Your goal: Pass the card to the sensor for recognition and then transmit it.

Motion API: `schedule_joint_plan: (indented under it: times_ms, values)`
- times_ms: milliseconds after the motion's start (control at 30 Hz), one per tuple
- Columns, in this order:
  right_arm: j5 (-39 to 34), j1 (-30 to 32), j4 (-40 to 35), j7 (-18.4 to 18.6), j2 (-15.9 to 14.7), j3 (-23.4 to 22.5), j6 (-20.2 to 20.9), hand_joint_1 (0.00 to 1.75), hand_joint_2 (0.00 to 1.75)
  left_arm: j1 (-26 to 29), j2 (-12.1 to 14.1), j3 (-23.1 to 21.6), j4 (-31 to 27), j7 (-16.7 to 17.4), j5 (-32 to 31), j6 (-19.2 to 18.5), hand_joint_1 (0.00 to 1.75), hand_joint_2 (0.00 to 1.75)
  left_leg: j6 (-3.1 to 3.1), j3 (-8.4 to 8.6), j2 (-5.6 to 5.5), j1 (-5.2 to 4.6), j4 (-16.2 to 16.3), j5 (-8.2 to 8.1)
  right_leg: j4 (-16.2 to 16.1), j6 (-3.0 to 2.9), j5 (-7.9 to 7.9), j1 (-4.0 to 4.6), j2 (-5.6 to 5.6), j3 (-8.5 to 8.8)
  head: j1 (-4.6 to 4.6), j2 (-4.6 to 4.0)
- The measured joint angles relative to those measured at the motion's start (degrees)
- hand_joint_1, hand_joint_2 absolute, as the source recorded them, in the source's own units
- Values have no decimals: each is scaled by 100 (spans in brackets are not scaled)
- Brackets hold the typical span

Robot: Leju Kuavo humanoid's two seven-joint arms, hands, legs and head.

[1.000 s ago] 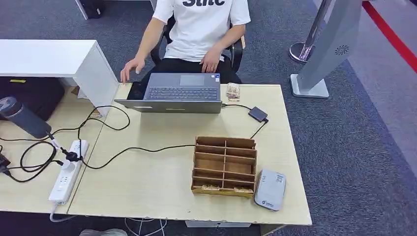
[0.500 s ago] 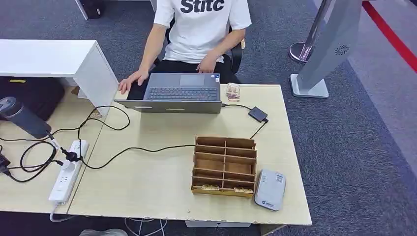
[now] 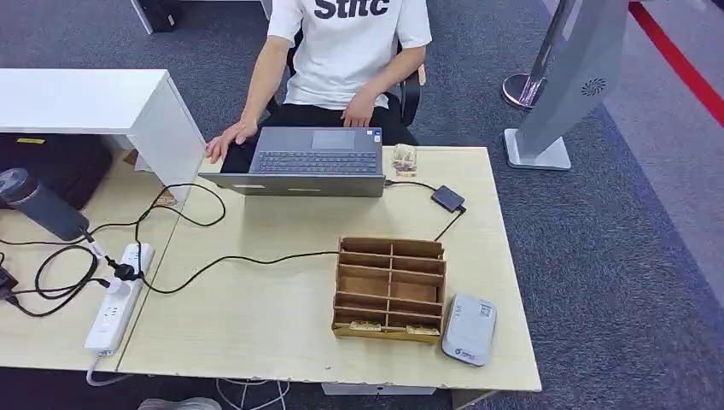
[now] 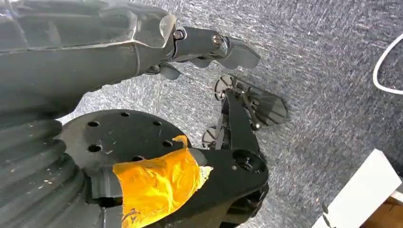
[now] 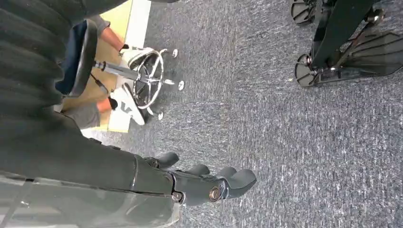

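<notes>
Nothing of the task appears to be done yet. Both arms hang beside the body over the grey carpet: the left hand (image 4: 209, 47) has its fingers loosely extended and holds nothing, and the right hand (image 5: 209, 183) likewise has its fingers slightly spread and holds nothing. On the desk (image 3: 256, 325) the wooden organizer (image 3: 390, 289) stands near the front edge, with small cards (image 3: 365, 325) lying in its front row of compartments (their print is too small to read). The grey card sensor (image 3: 469, 329) lies just beside the organizer, on the robot's right. A person (image 3: 346, 51) sits behind the laptop (image 3: 299, 162) at the far side, one hand resting by it. Everything is left, as I judge it: picking a card from the organizer, presenting it to the sensor, then handing it across.
</notes>
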Motion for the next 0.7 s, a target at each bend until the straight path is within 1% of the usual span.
schedule_joint_plan:
  times_ms: [267, 700]
  values:
    - [65, 0, 0, -2, 2, -4, -20, 0, 175, 0, 31, 0, 0, -7, 7, -76, 0, 0, 0, 0, 0, 0, 0, 0, 0, 0, 0, 0, 0, 0, 0, 0]
    - [149, -1, 0, -4, 7, -22, -81, 0, 175, 0, 31, 0, 0, -13, -44, -83, 0, 0, 0, 0, 0, 0, 0, 0, 0, 0, 0, 0, 0, 0, -2, 0]
